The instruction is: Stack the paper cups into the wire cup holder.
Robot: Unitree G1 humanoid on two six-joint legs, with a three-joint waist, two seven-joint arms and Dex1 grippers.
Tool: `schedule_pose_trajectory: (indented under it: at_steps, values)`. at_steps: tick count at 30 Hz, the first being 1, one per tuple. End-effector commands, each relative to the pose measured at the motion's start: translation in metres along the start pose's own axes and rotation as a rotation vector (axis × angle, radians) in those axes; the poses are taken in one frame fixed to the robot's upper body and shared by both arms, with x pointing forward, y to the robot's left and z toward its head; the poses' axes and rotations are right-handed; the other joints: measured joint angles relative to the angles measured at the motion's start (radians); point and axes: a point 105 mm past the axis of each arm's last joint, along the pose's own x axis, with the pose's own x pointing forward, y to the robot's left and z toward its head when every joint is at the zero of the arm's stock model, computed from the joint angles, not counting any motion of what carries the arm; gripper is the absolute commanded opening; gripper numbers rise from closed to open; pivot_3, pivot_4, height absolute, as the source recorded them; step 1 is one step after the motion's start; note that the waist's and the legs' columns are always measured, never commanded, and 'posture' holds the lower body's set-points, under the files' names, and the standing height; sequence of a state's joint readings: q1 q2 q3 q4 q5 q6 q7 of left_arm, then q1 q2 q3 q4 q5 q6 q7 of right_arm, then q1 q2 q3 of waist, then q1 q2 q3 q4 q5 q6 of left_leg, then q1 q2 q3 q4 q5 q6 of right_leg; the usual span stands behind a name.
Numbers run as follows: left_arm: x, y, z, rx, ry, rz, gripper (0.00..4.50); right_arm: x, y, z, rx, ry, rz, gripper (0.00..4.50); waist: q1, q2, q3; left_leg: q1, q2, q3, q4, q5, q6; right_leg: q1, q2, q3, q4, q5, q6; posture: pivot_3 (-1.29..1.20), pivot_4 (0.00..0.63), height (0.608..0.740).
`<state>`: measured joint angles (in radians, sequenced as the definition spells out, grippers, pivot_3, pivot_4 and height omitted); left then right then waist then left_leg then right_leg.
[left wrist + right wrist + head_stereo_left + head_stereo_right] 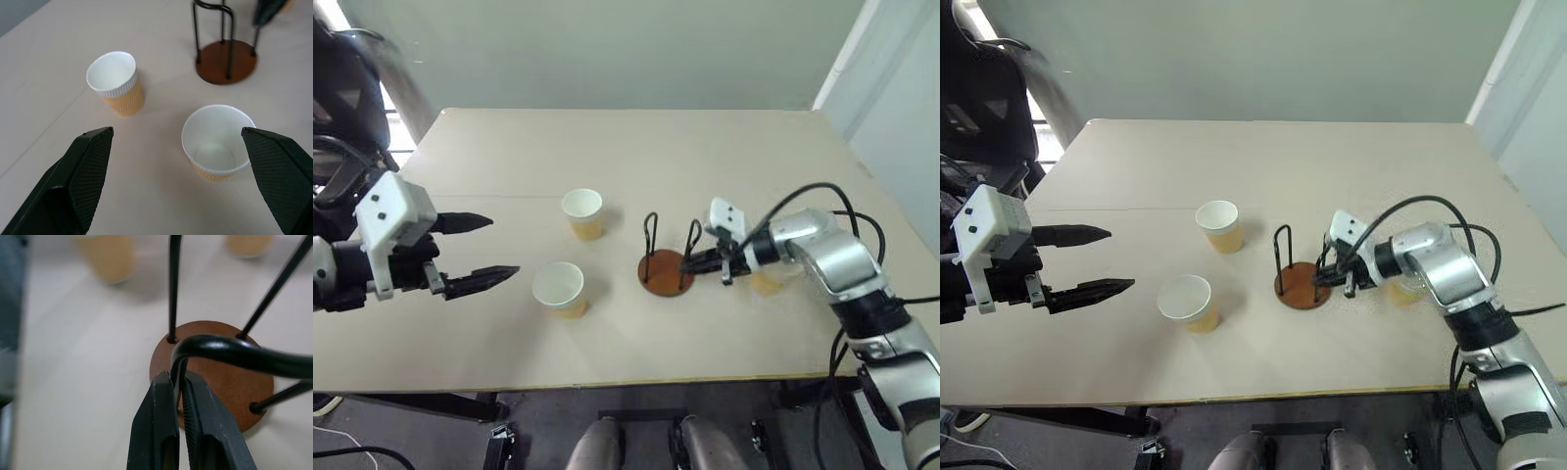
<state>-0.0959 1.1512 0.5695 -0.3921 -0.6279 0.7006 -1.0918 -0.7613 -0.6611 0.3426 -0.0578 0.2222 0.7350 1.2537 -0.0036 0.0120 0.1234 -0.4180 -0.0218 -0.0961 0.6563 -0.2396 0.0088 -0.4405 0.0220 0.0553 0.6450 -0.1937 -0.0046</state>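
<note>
Two black fingers of the right gripper are clenched on one upright wire loop of the wire cup holder, pinching the thin rod just above the reddish-brown disc base, as the right wrist view shows. The holder stands near the middle of the desk, a little toward the right edge and the near edge, and nothing sits inside its loops. The left gripper hangs with its jaws spread wide and empty, over the near-left part of the desk, pointing toward two of the paper cups. The nearer cup stands upright, mouth up, between that gripper and the holder, close to the near edge; a second cup stands upright a little farther back, also left of the holder and apart from it. A third cup stands just beside the right arm, on the holder's right, partly hidden by the wrist. As a judgement, the stacking has not begun: all three cups rest on the desk outside the holder, and the right gripper seems to be steadying or shifting the holder rather than carrying a cup. All three placements are left to do.
</note>
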Motion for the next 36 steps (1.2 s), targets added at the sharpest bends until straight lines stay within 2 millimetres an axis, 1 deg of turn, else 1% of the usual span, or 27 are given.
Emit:
schedule_pose_trajectory:
  at_steps: [1,3,4,7,11,16,20,22,24,27,31,36]
  values:
    - [-0.001,0.000,0.010,0.046,-0.017,-0.009,4.50,0.003,0.017,0.011,-0.055,-0.019,0.055,0.04,-0.005,0.000,0.000,0.000,0.000,0.000,0.000,0.001,-0.001,0.000,0.001,0.000,0.000,0.001,-0.001,0.00,0.150,0.740]
    - [0.000,-0.003,0.014,0.053,-0.037,-0.029,4.50,0.006,0.024,0.013,-0.063,-0.035,0.074,0.04,-0.004,0.000,0.000,0.000,0.002,0.000,0.000,0.003,0.000,0.000,0.002,0.000,0.000,0.002,-0.003,0.00,0.150,0.740]
    - [0.000,-0.006,0.021,0.048,-0.064,-0.050,4.50,0.007,0.027,0.013,-0.067,-0.040,0.081,0.04,-0.004,0.000,0.000,0.000,0.003,0.000,0.000,0.004,0.000,0.000,0.003,0.000,0.000,0.002,-0.006,0.00,0.150,0.740]
    - [-0.001,-0.021,0.034,0.035,-0.111,-0.135,4.50,0.007,0.030,0.013,-0.075,-0.042,0.090,0.04,-0.004,-0.002,0.000,0.000,0.005,0.000,0.000,0.007,-0.001,0.000,0.005,0.000,-0.001,0.002,-0.013,0.00,0.150,0.740]
    - [-0.004,-0.032,0.048,0.011,-0.170,-0.200,4.50,0.007,0.032,0.009,-0.085,-0.032,0.100,0.04,-0.004,-0.002,0.001,0.000,0.005,0.000,0.001,0.009,-0.001,0.000,0.005,0.000,-0.001,0.003,-0.014,0.00,0.150,0.740]
    - [-0.008,-0.036,0.040,-0.009,-0.126,-0.217,4.50,0.009,0.034,0.007,-0.096,-0.033,0.115,0.04,-0.005,-0.002,0.001,0.000,0.006,0.000,0.002,0.009,-0.001,0.000,0.007,0.001,-0.001,0.003,-0.014,0.00,0.150,0.740]
    - [-0.012,-0.035,0.051,-0.002,-0.192,-0.210,4.50,0.009,0.034,0.008,-0.108,-0.038,0.125,0.04,-0.004,-0.002,0.000,0.000,0.007,0.000,0.002,0.009,-0.001,0.000,0.008,0.001,-0.001,0.003,-0.015,0.00,0.150,0.740]
    - [-0.015,-0.042,0.053,-0.034,-0.211,-0.254,4.50,0.010,0.034,0.008,-0.114,-0.040,0.128,0.04,-0.004,-0.002,0.000,-0.001,0.007,0.000,0.002,0.009,-0.002,0.000,0.008,0.001,-0.001,0.003,-0.015,0.00,0.150,0.740]
    - [-0.018,-0.053,0.046,-0.072,-0.186,-0.301,4.50,0.009,0.034,0.010,-0.120,-0.049,0.128,0.04,-0.004,-0.002,0.000,-0.001,0.007,0.000,0.002,0.008,-0.002,0.000,0.008,0.001,-0.002,0.003,-0.015,0.00,0.150,0.740]
    - [-0.021,-0.059,0.038,-0.101,-0.158,-0.317,4.50,0.009,0.033,0.013,-0.129,-0.070,0.124,0.04,-0.006,-0.003,0.001,-0.001,0.007,0.000,0.002,0.008,-0.002,0.000,0.008,0.001,-0.002,0.003,-0.015,0.00,0.150,0.740]
    - [-0.024,-0.063,0.031,-0.123,-0.125,-0.313,4.50,0.010,0.032,0.017,-0.142,-0.088,0.112,0.04,-0.006,-0.003,0.001,-0.001,0.009,0.000,0.002,0.008,-0.003,0.000,0.010,0.001,-0.002,0.002,-0.016,0.00,0.150,0.740]
    - [-0.024,-0.064,0.030,-0.125,-0.118,-0.311,4.50,0.010,0.032,0.017,-0.158,-0.091,0.118,0.04,-0.004,-0.003,0.001,-0.001,0.010,0.000,0.003,0.008,-0.003,0.000,0.010,0.001,-0.002,0.002,-0.016,0.00,0.150,0.740]
